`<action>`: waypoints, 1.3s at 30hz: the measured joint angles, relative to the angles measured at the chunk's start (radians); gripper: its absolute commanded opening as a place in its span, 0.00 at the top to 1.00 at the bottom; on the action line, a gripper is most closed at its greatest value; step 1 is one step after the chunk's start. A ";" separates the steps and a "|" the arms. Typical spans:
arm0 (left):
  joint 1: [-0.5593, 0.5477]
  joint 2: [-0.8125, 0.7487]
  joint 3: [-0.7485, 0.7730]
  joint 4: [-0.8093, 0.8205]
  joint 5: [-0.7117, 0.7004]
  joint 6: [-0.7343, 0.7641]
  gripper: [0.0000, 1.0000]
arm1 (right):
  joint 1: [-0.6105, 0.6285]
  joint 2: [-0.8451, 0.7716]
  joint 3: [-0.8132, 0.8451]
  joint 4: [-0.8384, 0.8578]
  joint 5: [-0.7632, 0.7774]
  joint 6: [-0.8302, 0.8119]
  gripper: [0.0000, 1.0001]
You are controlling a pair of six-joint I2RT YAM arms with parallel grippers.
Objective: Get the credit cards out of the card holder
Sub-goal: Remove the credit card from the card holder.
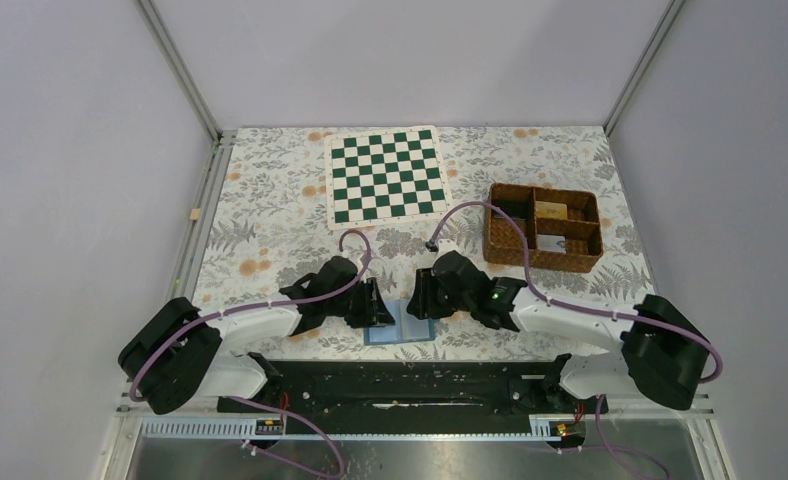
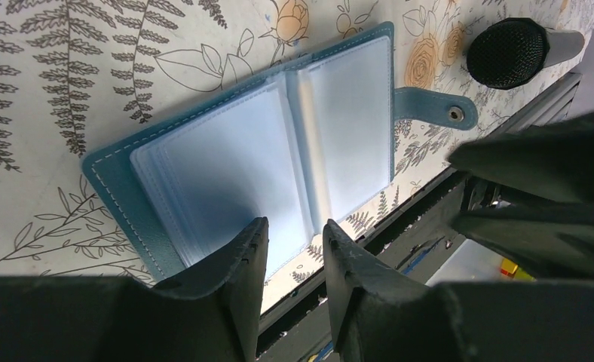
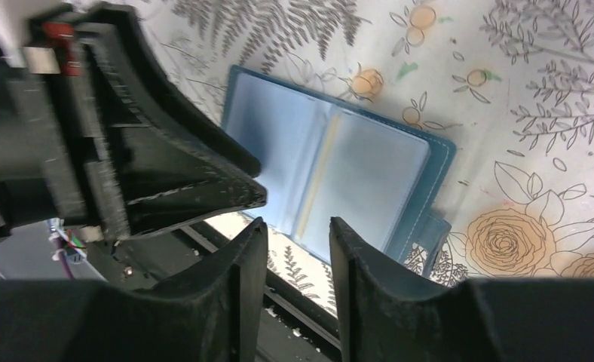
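Nearest the arm bases, the card holder [image 1: 402, 328] lies open and flat on the floral-patterned desk [image 1: 270, 230], just beside the desk's near edge, between the two claws. Left claw [image 1: 378, 306] sits at the holder's left side; in the left wrist view its jaws stand narrowly apart with nothing between them, tips over the holder's [image 2: 264, 151] near edge; whether they touch it I cannot tell. Right claw [image 1: 417, 300] sits at the holder's right side; in the right wrist view its jaws also stand narrowly apart, nothing gripped, tips over the holder's near edge. Both light blue pocketed leaves face up. The snap strap [image 2: 437, 109] sticks out from one leaf onto the desk. A thin tan strip [image 2: 311, 143] runs along the fold; card edge or not, cannot tell. Further back and to the right, well apart from the holder, stands a brown wicker basket [image 1: 510, 255]; a flat tan-gold piece, apparently one of the credit cards [image 1: 553, 211], lies in its far right compartment. Farthest, a green-and-white chequered board [image 1: 385, 175] lies flat near the back edge.
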 measured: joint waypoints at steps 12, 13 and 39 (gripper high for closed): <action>-0.010 -0.003 -0.012 0.006 0.000 0.000 0.66 | 0.001 0.105 -0.008 -0.002 0.052 0.024 0.48; -0.010 -0.003 -0.013 0.006 0.000 0.000 0.66 | 0.001 0.116 -0.008 -0.003 0.054 0.024 0.48; -0.016 -0.015 -0.036 0.017 -0.001 -0.015 0.66 | 0.001 0.180 -0.051 0.091 0.020 0.076 0.49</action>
